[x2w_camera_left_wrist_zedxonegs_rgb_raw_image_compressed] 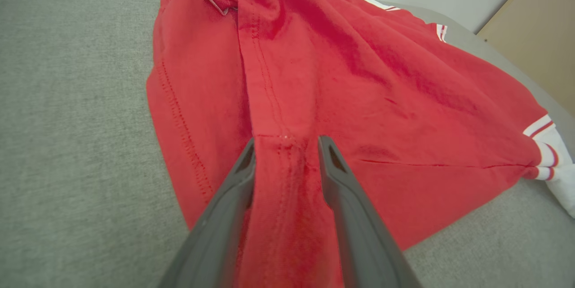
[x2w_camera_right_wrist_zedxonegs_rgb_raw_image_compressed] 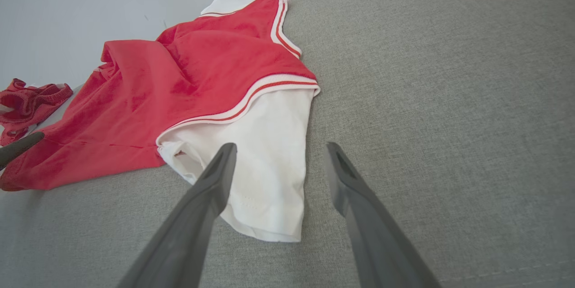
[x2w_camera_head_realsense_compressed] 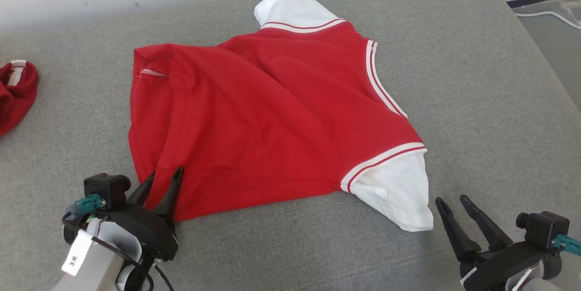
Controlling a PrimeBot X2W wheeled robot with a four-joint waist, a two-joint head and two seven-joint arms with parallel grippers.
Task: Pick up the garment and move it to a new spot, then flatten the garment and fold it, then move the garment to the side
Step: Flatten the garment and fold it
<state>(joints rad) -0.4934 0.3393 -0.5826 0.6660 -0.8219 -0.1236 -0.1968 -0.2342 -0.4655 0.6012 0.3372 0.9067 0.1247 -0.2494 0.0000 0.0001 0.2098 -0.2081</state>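
Closing on a bunched hem fold of the red cotton shirt with white sleeves [x2w_camera_head_realsense_compressed: 272, 123], spread rumpled on the grey fabric cushion [x2w_camera_head_realsense_compressed: 476, 77].
Left gripper [x2w_camera_head_realsense_compressed: 164, 174] is closing on cloth between its fingers; right gripper [x2w_camera_head_realsense_compressed: 451, 201] hangs parted and empty near the white sleeve [x2w_camera_head_realsense_compressed: 399, 191]. Risk: a one-sided pull drags or re-creases the body; a shallow pinch may slip. Second crumpled red garment [x2w_camera_head_realsense_compressed: 16, 91] at far left could snag.

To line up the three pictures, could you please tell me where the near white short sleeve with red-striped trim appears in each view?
Head view: near white sleeve at lower right, just left of the right gripper.
Left wrist view: sleeve at the right edge.
Right wrist view: sleeve at centre, beyond the fingers.
Shared landmark: the red shirt body on the grey cushion.
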